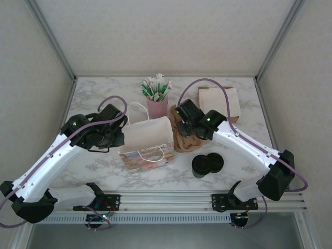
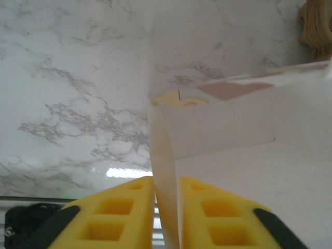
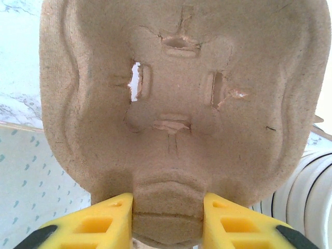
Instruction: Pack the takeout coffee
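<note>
Marble desk (image 1: 166, 179): left jaws pinch the paper bag (image 1: 148, 135) rim, right jaws pinch the cup tray (image 3: 176, 104). Hold the mouth wide; lower the tray level.

Your top view looks down from above and behind the arm bases, over the whole table (image 1: 155, 179). Your wrist views sit very close. The left looks past the left gripper (image 2: 167, 197) at the paper bag (image 2: 249, 155), the right past the right gripper (image 3: 167, 205) at the cup carrier (image 3: 176, 104). The top view shares both.

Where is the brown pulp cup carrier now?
Top view: the brown pulp cup carrier is right of the white paper bag, behind the black plastic lids, in the right gripper.
</note>
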Tool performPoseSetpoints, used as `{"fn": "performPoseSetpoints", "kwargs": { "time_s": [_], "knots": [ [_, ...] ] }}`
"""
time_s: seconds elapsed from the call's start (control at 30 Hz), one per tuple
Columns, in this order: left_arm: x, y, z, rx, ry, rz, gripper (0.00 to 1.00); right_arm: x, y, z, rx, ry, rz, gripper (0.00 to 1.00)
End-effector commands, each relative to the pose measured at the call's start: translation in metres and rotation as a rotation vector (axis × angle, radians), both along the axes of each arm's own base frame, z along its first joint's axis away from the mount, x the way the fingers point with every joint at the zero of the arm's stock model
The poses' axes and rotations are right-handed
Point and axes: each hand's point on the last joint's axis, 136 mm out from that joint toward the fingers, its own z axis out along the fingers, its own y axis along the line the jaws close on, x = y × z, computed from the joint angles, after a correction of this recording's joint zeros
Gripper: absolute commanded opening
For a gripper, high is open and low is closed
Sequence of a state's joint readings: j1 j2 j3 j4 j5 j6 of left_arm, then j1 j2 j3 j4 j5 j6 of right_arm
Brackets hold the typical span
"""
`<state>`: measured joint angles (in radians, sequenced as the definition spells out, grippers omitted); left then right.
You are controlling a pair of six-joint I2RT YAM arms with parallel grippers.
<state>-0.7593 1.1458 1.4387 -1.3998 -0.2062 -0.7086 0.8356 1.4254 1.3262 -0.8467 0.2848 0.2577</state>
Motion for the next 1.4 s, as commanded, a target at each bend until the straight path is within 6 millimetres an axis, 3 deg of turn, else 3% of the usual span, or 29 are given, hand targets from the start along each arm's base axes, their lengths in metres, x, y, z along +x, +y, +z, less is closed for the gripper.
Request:
{"fn": "performPoseSetpoints", "kwargs": {
  "time_s": [0.0,0.07,0.23,0.4,0.53,0.8,0.97,1.13,1.3,1.33,1.37],
  "knots": [
    [0.006,0.015,0.008,0.095,-0.052,-0.014,0.08,0.001,-0.003,0.005,0.012,-0.024,0.006,0.33],
    [0.008,0.015,0.007,0.134,-0.054,-0.056,0.0,0.001,-0.004,0.006,0.009,-0.028,0.007,0.33],
    [0.019,0.016,0.007,0.21,-0.093,-0.163,0.0,-0.001,-0.007,0.008,0.013,-0.037,0.005,0.33],
    [0.035,0.014,0.019,0.234,-0.238,-0.286,0.0,-0.003,-0.01,0.012,0.022,-0.051,0.006,0.33],
    [0.036,0.002,0.025,0.196,-0.24,-0.411,0.0,-0.004,-0.012,0.016,0.028,-0.056,0.005,0.33],
    [0.036,-0.032,-0.005,0.182,-0.076,-0.734,0.0,-0.008,-0.019,0.019,0.023,-0.062,-0.004,0.33],
    [0.064,-0.027,-0.017,0.231,-0.015,-0.752,0.0,-0.009,-0.021,0.022,0.024,-0.067,-0.005,0.33],
    [0.078,-0.039,-0.011,0.205,-0.025,-0.84,0.0,-0.01,-0.021,0.024,0.037,-0.07,-0.001,0.34],
    [0.088,-0.037,0.018,0.238,-0.122,-0.815,0.01,-0.01,-0.019,0.026,0.048,-0.067,0.001,0.34],
    [0.088,-0.035,0.024,0.244,-0.145,-0.811,0.07,-0.011,-0.019,0.026,0.049,-0.065,0.003,0.34],
    [0.091,-0.031,0.031,0.26,-0.176,-0.784,0.21,-0.011,-0.018,0.026,0.054,-0.063,0.005,0.34]
  ]
}}
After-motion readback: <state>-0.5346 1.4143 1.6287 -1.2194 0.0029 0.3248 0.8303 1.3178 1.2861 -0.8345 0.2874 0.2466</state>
